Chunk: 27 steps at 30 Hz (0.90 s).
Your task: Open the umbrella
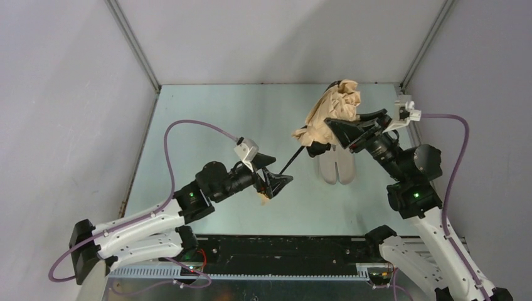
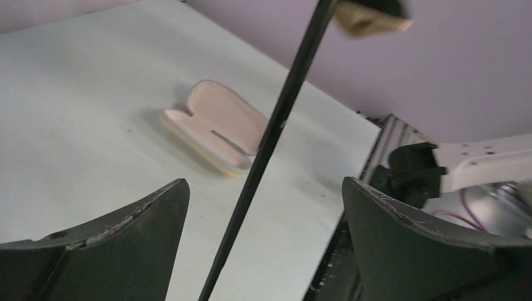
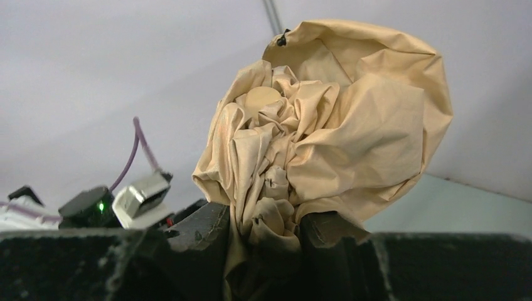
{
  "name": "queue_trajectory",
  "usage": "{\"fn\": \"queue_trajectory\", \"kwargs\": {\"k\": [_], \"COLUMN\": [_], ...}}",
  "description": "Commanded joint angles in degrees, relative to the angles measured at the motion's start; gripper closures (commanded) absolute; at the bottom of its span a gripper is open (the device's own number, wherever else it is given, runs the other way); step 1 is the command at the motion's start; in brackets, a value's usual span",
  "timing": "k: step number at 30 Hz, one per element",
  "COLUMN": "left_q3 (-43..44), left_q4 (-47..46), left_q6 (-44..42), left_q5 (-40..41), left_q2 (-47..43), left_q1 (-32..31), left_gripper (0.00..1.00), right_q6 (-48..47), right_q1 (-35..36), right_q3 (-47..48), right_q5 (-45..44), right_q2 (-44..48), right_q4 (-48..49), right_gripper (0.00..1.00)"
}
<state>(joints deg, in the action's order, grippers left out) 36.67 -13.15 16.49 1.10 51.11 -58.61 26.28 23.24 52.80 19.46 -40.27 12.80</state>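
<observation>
Umbrella (image 1: 332, 110): hangs above the desk (image 1: 213, 125), pinched by its bunched canopy (image 3: 326, 138) in the part-closed right jaws, probably as an anchor; slants its shaft (image 2: 276, 125) between the wide-open left jaws, untouched, likely awaiting a hold. Below, on pale matte desk, a flat sleeve (image 1: 335, 168); around, plain grey walls (image 1: 63, 94).

We see a pale green-white table (image 1: 207, 125) with a black rail (image 1: 282, 248) along its near edge. Beyond the rail's right half, well apart from it, a pale fabric sleeve (image 1: 335, 169) lies flat.
</observation>
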Motion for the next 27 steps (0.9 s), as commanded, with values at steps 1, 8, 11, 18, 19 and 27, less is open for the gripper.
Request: {"fn": "queue_trajectory", "kwargs": {"k": [1, 8, 11, 18, 19, 27], "left_q3": [2.36, 3.62, 3.26, 2.39, 2.32, -0.28], "left_q4": [-2.68, -4.39, -5.65, -10.23, -10.96, -17.59], "left_q6": [5.81, 9.08, 10.16, 9.83, 9.90, 11.68], "left_q5": [-7.34, -13.79, -15.18, -19.03, -19.21, -21.35], "left_q2": [-2.45, -7.19, -7.71, -3.00, -2.80, -0.99], "left_q1": [-0.06, 0.92, 1.96, 2.42, 2.44, 2.44], "left_gripper": [0.01, 0.00, 0.00, 0.00, 0.00, 0.22], "right_q6": [-1.37, -3.32, -4.57, -7.00, -7.02, -7.76], "right_q1": [2.67, 5.17, 7.44, 12.70, 13.10, 16.61], "right_q3": [-1.24, -4.19, -4.66, -4.72, -4.72, -4.72], "right_q5": [5.18, 17.59, 18.93, 19.32, 19.76, 18.82], "right_q2": [0.18, -0.98, -1.31, -3.72, -3.96, -6.59], "right_q4": [6.85, 11.55, 13.16, 14.73, 14.99, 17.35], "right_gripper": [1.00, 1.00, 1.00, 1.00, 1.00, 1.00]}}
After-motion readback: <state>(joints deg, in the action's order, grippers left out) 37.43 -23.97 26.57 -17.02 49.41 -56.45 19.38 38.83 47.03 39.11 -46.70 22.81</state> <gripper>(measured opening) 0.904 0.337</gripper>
